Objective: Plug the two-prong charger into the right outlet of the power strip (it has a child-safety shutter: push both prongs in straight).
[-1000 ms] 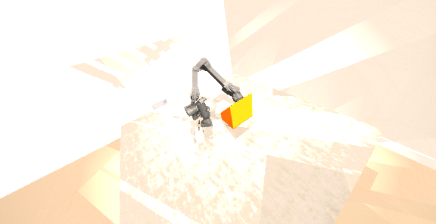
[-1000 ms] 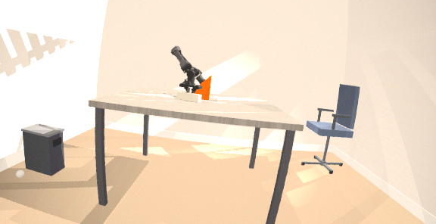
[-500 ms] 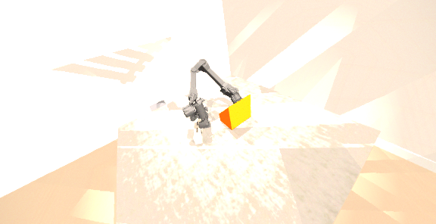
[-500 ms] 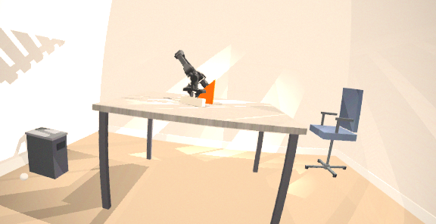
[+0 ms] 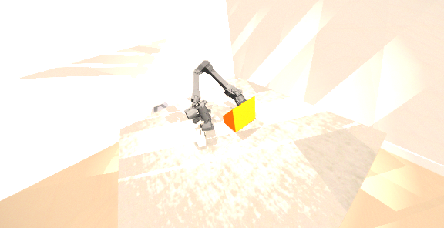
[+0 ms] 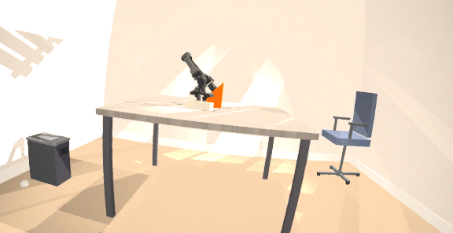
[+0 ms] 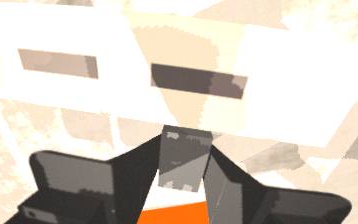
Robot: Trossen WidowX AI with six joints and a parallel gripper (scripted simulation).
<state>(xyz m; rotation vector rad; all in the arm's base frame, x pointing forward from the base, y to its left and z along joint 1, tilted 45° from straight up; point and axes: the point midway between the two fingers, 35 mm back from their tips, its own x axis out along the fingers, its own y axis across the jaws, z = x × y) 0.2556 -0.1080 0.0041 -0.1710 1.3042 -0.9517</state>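
My gripper (image 5: 207, 128) (image 6: 202, 98) (image 7: 183, 140) is shut on the charger. The charger (image 7: 185, 150) is a dark grey block between the fingers in the wrist view; its prongs cannot be seen. The power strip (image 6: 204, 105) (image 7: 285, 95) is pale and lies on the table, strongly lit. In the wrist view it has two long recessed outlets, the left outlet (image 7: 60, 64) and the darker right outlet (image 7: 197, 80). The charger's far end overlaps the strip's near edge in that view, below the right outlet. Whether they touch cannot be told.
A yellow and orange wedge-shaped block (image 5: 244, 114) (image 6: 216, 97) stands beside the arm. An orange surface (image 7: 175, 214) shows at the bottom of the wrist view. The table (image 6: 252, 121) has its edge well away from the strip. A chair (image 6: 346, 137) and a bin (image 6: 49, 160) stand on the floor.
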